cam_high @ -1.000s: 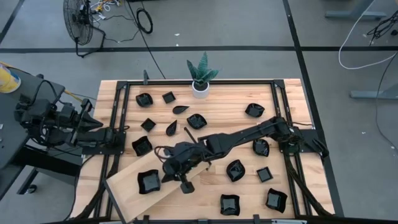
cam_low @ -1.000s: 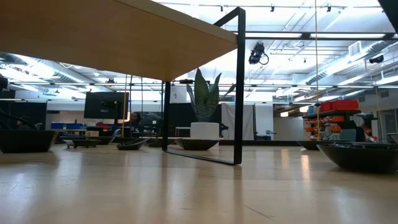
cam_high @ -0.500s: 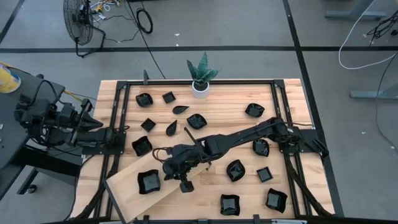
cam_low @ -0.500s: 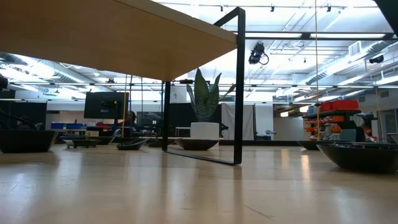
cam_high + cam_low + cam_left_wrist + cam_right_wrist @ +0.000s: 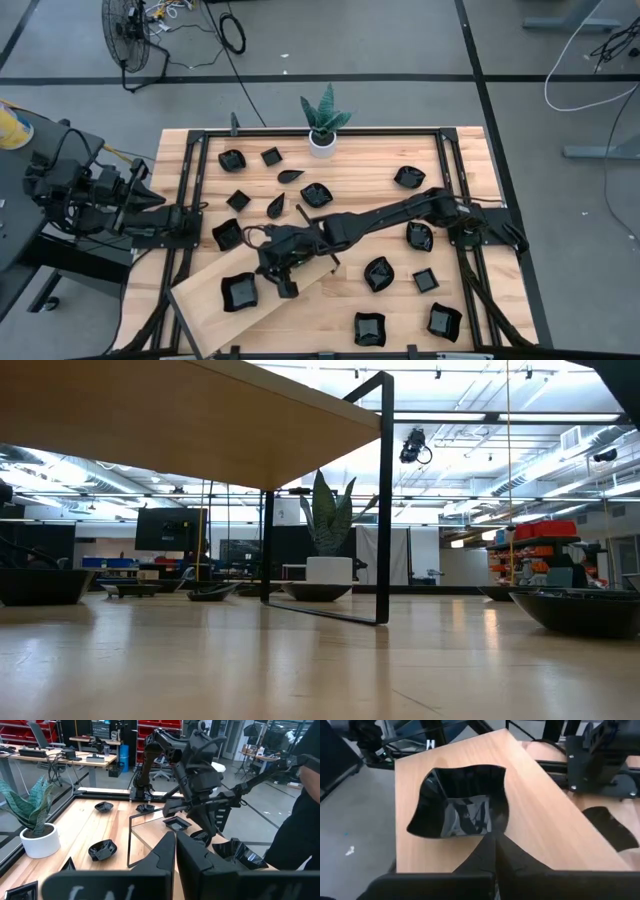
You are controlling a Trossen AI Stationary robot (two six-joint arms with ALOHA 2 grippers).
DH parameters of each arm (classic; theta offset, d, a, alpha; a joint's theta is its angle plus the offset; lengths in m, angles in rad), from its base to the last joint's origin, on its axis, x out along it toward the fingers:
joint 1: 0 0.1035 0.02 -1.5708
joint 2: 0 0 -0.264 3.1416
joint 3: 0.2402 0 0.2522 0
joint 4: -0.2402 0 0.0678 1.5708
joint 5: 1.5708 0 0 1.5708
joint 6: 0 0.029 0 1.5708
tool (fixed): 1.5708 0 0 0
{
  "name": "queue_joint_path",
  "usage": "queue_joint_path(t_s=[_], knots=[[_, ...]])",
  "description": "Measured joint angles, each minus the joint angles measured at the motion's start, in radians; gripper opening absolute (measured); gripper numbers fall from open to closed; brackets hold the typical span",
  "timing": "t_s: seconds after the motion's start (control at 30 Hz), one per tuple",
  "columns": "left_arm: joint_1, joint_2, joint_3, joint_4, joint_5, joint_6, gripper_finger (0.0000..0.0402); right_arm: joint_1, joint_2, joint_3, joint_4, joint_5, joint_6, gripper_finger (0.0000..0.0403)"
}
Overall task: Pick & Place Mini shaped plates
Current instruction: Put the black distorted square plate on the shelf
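The right end effector (image 5: pixel 284 283), fingers closed and empty, hovers over the board (image 5: pixel 205 305) with a square plate (image 5: pixel 241 291) just beside it toward the left arm's side, while the closed left end effector (image 5: pixel 150 200) waits at the desk (image 5: pixel 380 160) edge, farther off.

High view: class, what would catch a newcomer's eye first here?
The right arm stretched across the table, its shut claw over the tilted wooden board beside a black dish. Next, the many glossy black dishes scattered on the table, and the potted plant at its far edge.
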Motion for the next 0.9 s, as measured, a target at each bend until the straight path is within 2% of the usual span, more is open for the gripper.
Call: queue_joint_path(t_s=[0.37, 0.6, 0.9], knots=[[0.000, 0.000, 0.000, 0.000, 0.000, 0.000, 0.0018, -0.014, -0.067, 0.000, -0.014, 0.046, 0.019, 0.0000], [0.000, 0.000, 0.000, 0.000, 0.000, 0.000, 0.0018, -0.073, -0.102, 0.000, -0.034, 0.074, 0.041, 0.0000], [0.000, 0.000, 0.000, 0.000, 0.000, 0.000, 0.0018, -0.145, -0.110, 0.000, -0.174, 0.118, 0.079, 0.0000]])
